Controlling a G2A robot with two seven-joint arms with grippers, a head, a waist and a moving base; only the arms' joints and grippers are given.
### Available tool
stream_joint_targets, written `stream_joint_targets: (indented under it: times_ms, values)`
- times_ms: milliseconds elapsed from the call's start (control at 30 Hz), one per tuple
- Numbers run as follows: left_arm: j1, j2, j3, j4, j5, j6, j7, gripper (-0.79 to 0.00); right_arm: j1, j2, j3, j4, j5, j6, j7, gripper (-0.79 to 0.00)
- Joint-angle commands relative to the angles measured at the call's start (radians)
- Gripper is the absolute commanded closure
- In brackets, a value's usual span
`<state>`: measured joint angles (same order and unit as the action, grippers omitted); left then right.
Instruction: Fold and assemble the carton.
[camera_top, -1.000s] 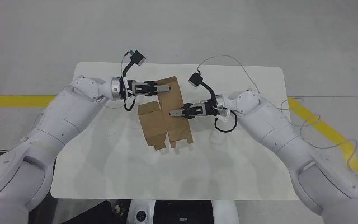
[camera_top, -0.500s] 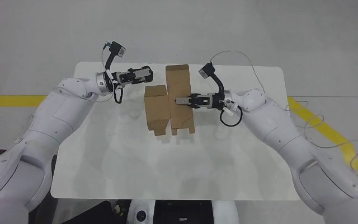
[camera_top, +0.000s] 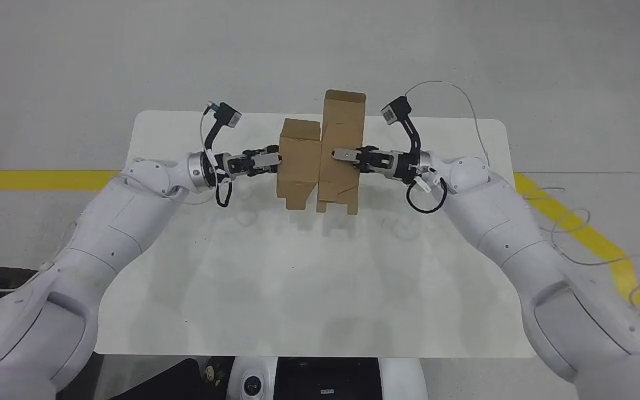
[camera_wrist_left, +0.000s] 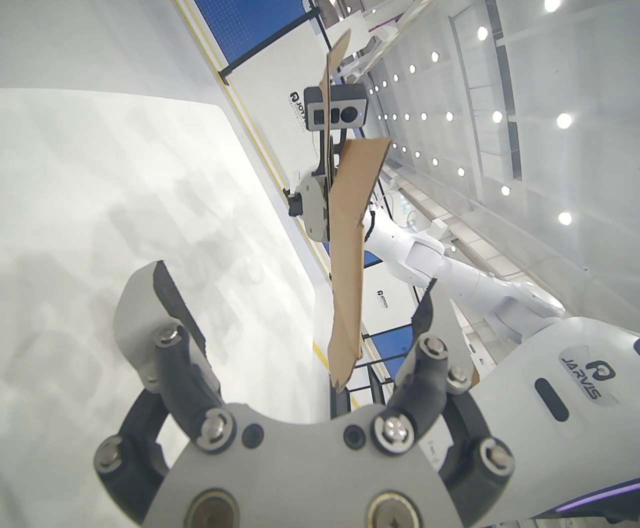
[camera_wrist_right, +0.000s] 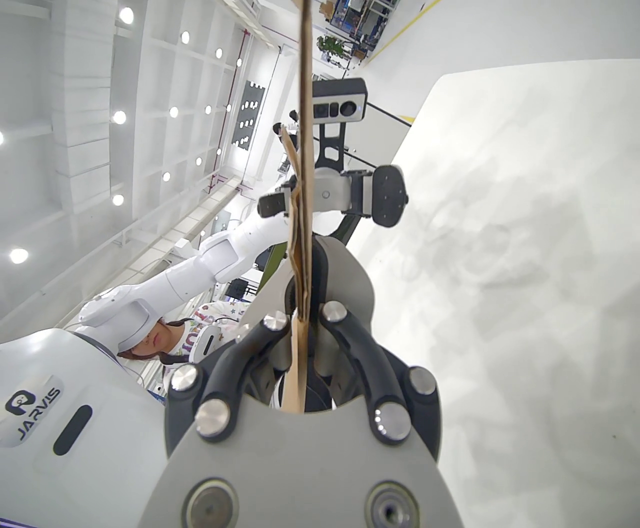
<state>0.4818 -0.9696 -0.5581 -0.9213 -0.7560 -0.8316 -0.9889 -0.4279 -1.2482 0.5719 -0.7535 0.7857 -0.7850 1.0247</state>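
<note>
The white table lies bare on its near side. Above its far middle part the carton is held up off the surface. It is a flattened brown sheet whose narrow flaps point toward the near side, and its right panel reaches farther back than its left one.

The left gripper comes in from the left and meets the carton's left edge. In the left wrist view this gripper is spread wide. The cardboard stands edge-on in the gap between its fingers, nearer to one finger than the other. Neither finger clamps it, and whether it touches one cannot be told.

The right gripper comes in from the right onto the taller panel. In the right wrist view this gripper is pinched tight on the cardboard, which runs edge-on straight out from between the two fingers.
</note>
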Motion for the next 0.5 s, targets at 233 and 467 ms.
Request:
stream_joint_targets:
  times_ms: [233, 467]
  values:
    - [0.043, -0.004, -0.004, -0.068, 0.003, 0.014, -0.014, -0.785, -0.009, -0.014, 0.031, 0.018, -0.062, -0.009, -0.044, 0.000]
    - [0.066, -0.007, -0.016, -0.092, -0.013, 0.041, -0.041, 0.000, -0.017, -0.021, 0.057, 0.021, -0.096, -0.009, -0.057, 0.000]
